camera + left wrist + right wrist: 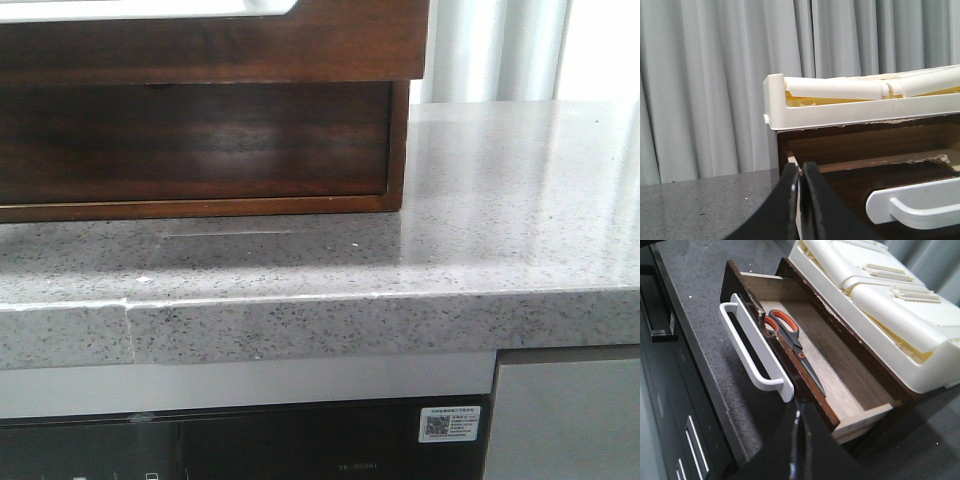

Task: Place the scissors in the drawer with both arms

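A grey speckled counter [500, 200] runs across the front view. It has a thin crack line [130, 320] near its front edge. Under the counter sits a dark panel [240, 445] with a small white sticker [449, 424] on it. Pale grey curtains [705, 85] hang at the back. A white plastic tray [900, 305] with ridges rests on top of the brown wooden box [400, 150], and some yellow shows inside it.

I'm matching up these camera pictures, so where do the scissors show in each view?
Front view: not in it.
Left wrist view: not in it.
Right wrist view: the scissors lie inside the open drawer, orange handles toward its front.
Shared landmark: the white drawer handle, in both wrist views.
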Action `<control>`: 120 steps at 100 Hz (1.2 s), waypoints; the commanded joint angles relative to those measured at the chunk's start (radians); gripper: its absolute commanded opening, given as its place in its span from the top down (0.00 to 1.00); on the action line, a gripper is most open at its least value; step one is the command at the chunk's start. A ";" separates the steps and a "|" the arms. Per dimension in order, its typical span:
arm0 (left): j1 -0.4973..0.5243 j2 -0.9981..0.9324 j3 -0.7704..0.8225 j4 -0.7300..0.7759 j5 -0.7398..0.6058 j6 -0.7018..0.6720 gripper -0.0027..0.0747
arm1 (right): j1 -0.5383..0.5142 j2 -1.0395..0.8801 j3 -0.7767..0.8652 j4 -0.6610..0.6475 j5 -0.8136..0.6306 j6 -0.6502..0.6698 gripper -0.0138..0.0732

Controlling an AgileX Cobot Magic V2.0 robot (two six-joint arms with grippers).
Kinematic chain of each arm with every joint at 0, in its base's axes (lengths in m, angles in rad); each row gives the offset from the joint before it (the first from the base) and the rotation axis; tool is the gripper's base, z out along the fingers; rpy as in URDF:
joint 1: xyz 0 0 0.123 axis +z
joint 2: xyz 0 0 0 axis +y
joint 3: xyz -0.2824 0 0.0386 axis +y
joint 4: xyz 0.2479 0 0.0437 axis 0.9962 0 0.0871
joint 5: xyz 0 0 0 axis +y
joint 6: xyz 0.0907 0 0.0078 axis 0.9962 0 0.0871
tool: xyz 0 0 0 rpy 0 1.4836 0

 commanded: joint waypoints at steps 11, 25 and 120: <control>-0.006 -0.031 0.015 -0.023 -0.101 -0.012 0.99 | -0.008 -0.253 0.229 0.013 -0.215 0.018 0.90; -0.006 -0.031 0.057 -0.081 -0.140 -0.012 0.99 | -0.008 -0.431 0.379 0.013 -0.233 0.018 0.90; -0.006 -0.031 0.097 -0.194 -0.140 -0.010 0.99 | -0.008 -0.670 0.536 0.013 -0.227 0.018 0.90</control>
